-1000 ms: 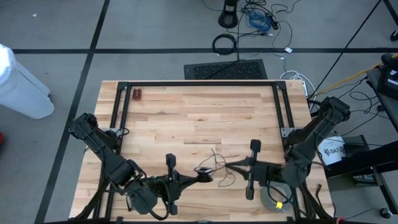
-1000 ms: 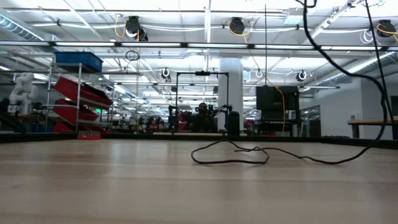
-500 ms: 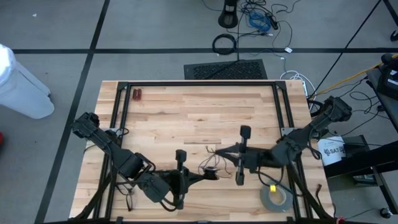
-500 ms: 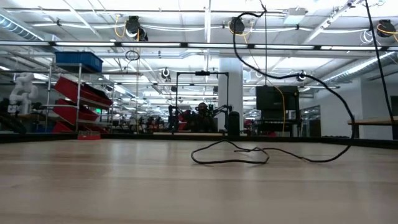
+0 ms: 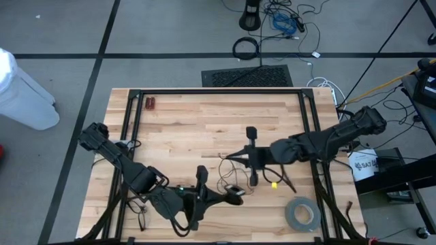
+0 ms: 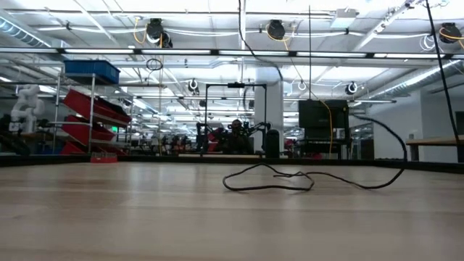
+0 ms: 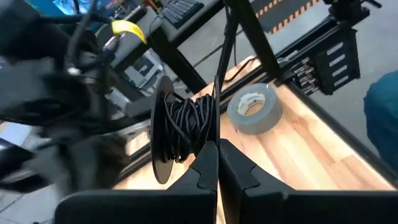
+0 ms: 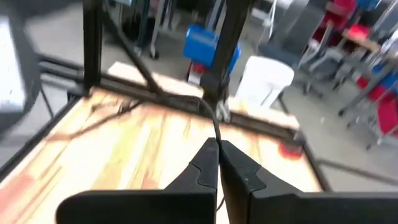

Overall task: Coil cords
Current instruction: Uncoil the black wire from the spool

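I pinch the rim of the black spool of cord [image 5: 235, 171] in my closed left gripper [image 5: 235, 198] near the table's [image 5: 204, 116] front edge, while my right gripper [image 5: 240, 154], clamped on the loose strand, feeds the winding.

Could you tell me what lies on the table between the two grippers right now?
In the high view, only loose strands of the thin black cord lie between the left gripper and the right gripper; otherwise bare wood. The right gripper is shut on the cord, the left on the spool's rim.
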You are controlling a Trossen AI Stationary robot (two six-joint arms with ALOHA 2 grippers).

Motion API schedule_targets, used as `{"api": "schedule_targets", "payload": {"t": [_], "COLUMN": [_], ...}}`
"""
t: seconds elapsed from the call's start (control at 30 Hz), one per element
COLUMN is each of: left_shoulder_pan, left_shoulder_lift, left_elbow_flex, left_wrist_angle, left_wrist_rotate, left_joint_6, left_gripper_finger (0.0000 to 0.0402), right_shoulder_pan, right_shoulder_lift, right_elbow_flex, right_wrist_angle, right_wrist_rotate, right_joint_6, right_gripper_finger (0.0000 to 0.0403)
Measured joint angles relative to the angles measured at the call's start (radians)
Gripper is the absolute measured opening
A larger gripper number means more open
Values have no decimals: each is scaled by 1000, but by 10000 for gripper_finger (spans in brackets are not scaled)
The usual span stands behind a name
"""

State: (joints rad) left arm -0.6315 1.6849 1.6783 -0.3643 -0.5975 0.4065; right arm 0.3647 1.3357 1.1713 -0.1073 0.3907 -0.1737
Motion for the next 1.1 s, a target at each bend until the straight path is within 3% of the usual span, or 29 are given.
{"api": "schedule_targets", "payload": {"t": [0.33, 0.67, 0.87, 1.1], "left_shoulder_pan": [-6, 65, 93, 93], "left_shoulder_lift": [-150, -288, -299, -280], "left_elbow_flex": [0, 0, 0, 0], "left_wrist_angle": [-222, -452, -575, -675], "left_wrist_rotate": [-46, -61, -62, -61], "left_joint_6": [-35, -143, -262, -499], "left_gripper_finger": [0, 0, 0, 0], "right_shoulder_pan": [18, 49, 135, 253], "right_shoulder_lift": [0, 0, 0, 7], "right_elbow_flex": [0, 0, 0, -115], "right_wrist_angle": [-323, -350, -464, -424], "right_wrist_rotate": [-3, 2, 6, 181], "right_joint_6": [224, 326, 441, 613], "right_gripper_finger": [0, 3, 38, 72]}}
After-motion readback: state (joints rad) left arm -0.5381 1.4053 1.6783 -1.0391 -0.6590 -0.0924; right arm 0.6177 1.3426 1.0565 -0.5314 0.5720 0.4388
